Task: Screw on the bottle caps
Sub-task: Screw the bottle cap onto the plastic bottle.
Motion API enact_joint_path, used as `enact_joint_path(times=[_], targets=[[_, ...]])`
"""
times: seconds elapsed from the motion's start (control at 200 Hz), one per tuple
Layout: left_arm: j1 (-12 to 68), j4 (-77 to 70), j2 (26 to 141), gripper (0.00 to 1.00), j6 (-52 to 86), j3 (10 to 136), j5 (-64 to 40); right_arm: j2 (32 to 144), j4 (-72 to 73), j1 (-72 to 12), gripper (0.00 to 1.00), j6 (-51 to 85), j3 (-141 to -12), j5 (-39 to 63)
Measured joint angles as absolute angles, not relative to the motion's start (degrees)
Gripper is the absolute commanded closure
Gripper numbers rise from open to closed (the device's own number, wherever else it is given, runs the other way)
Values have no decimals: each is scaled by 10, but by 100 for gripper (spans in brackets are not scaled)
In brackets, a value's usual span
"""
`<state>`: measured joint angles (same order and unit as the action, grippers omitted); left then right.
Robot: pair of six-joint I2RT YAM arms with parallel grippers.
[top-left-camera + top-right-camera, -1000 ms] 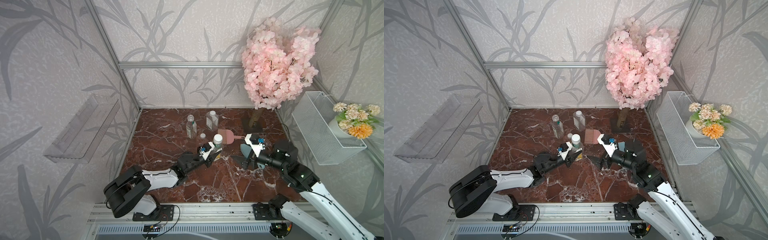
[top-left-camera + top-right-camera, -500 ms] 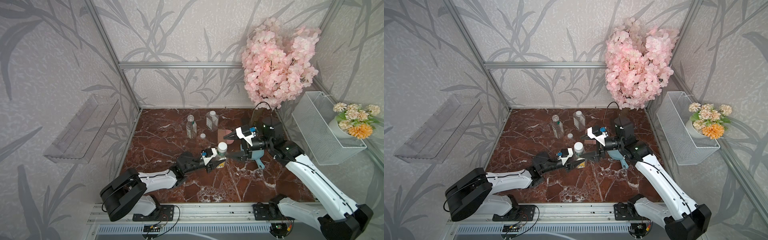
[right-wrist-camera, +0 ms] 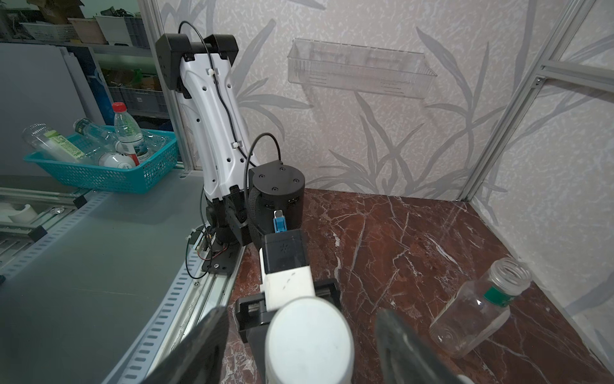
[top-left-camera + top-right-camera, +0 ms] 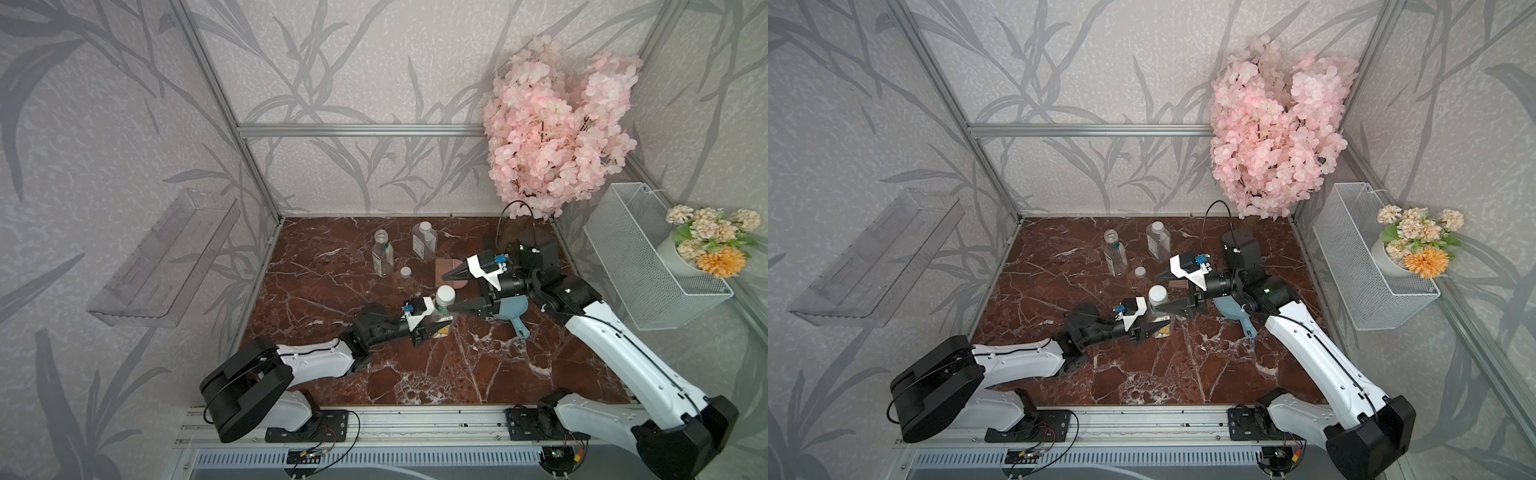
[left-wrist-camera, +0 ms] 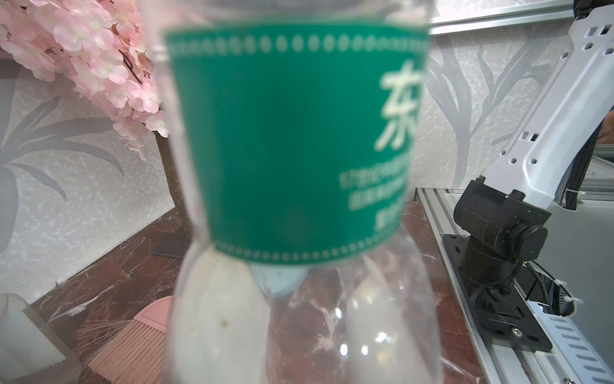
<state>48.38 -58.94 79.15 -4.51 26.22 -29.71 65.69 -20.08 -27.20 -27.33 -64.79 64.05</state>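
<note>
The white cap [image 4: 445, 293] is sitting on top of the round green-labelled bottle [image 4: 441, 308], which is standing upright near the middle of the worktop [image 4: 324, 291]. My left pincer [image 4: 432, 321] is clamping that bottle low on its body. The left wrist view is filling up with the same bottle [image 5: 292, 149], blurred, and is showing nothing of the cap.

My right pincer [image 4: 449, 292] is reaching in from the side with its jaws apart, one on each side of the cap. The right wrist view is giving me what the top views cannot settle: a gap between each finger [image 3: 199, 345] and the cap [image 3: 309, 339].

I am counting three bottles and three caps. The second round bottle [image 4: 382, 254] is standing open toward the back wall, with a loose cap [image 4: 405, 272] lying just beside it. The square bottle [image 4: 424, 245] is standing near it, wearing its own cap [image 4: 424, 226].

A pink brush [image 4: 449, 266] and a blue dustpan [image 4: 513, 309] are lying under the right arm. Only the right wrist view is catching a teal basket [image 3: 99, 173] outside the cell.
</note>
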Motion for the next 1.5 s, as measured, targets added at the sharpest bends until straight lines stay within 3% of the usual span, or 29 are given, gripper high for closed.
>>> enact_joint_path(times=[0.49, 1.15, 1.5], targets=[[484, -585, 792, 81, -45, 262, -297, 673, -209, -282, 36, -288, -648, 629], [485, -571, 792, 81, -52, 262, -276, 667, -204, -285, 59, -272, -639, 577], [483, -543, 791, 81, -71, 264, -223, 631, -71, -304, 63, -166, -553, 488]])
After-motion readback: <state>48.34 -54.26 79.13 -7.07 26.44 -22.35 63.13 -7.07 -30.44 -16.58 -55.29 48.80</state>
